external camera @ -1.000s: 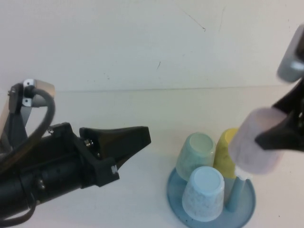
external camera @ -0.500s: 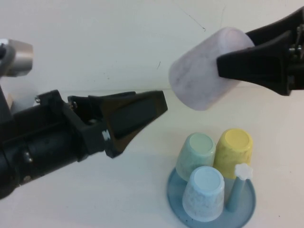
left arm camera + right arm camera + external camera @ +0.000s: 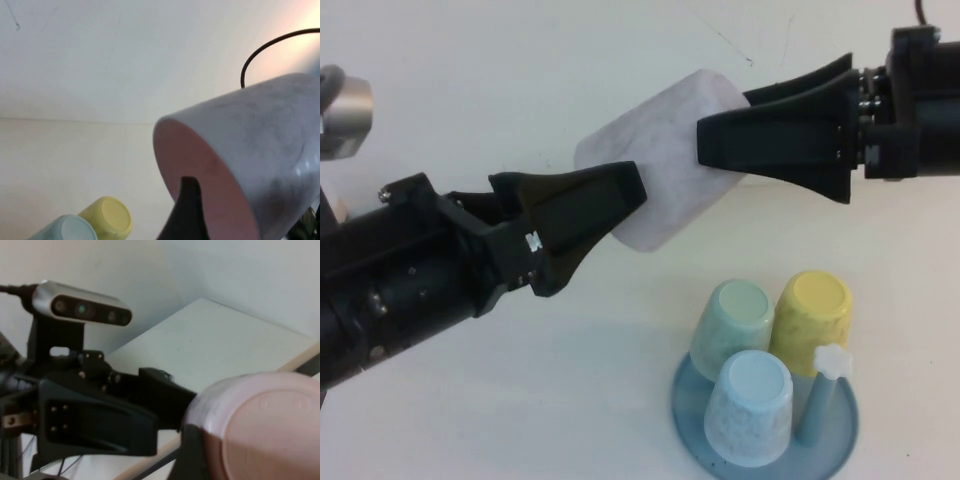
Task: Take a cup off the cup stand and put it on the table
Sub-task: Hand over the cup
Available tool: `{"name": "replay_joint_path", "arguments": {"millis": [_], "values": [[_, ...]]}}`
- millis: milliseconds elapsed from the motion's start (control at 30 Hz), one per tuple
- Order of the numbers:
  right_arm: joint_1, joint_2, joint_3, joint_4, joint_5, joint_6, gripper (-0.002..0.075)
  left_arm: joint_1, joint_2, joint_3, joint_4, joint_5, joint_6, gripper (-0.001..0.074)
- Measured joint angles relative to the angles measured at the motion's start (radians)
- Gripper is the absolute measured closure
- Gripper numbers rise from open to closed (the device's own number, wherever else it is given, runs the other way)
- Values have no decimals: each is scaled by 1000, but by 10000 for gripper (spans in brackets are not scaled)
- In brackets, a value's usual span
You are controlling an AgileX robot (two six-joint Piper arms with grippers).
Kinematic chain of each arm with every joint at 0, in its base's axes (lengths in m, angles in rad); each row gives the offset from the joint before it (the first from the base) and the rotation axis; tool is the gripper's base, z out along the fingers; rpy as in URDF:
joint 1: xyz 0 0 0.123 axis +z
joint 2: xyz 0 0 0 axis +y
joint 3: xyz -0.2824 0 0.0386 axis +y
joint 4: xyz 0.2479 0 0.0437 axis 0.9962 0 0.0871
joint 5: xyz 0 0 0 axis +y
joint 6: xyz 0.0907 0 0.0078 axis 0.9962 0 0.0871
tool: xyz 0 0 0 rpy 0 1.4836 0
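Gripping the pale pink speckled plastic tumbler [image 3: 665, 165] by its base, the right end effector [image 3: 705, 143] presents it sideways in mid-air, its rim between the left end effector's [image 3: 620, 195] parted fingers, evidently for handover.

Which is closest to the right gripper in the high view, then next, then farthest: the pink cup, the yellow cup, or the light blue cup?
From the right gripper, up high on the right:
1. The pink cup, held in it in the air, the left gripper at its mouth.
2. The yellow cup, on the cup stand, rear right.
3. The light blue cup, front of the stand.
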Motion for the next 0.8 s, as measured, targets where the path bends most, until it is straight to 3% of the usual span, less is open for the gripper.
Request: {"name": "replay_joint_path", "arguments": {"millis": [133, 333, 400, 800], "values": [[0, 26, 0, 17, 25, -2, 182, 0, 0, 0, 0, 4, 39, 251], [-2, 72, 0, 114, 93, -75, 182, 0, 6, 0, -2, 11, 72, 519], [-4, 91, 0, 158, 112, -113, 181, 0, 8, 0, -11, 16, 72, 575], [-11, 136, 0, 221, 142, -158, 181, 0, 10, 0, -13, 23, 131, 595]]}}
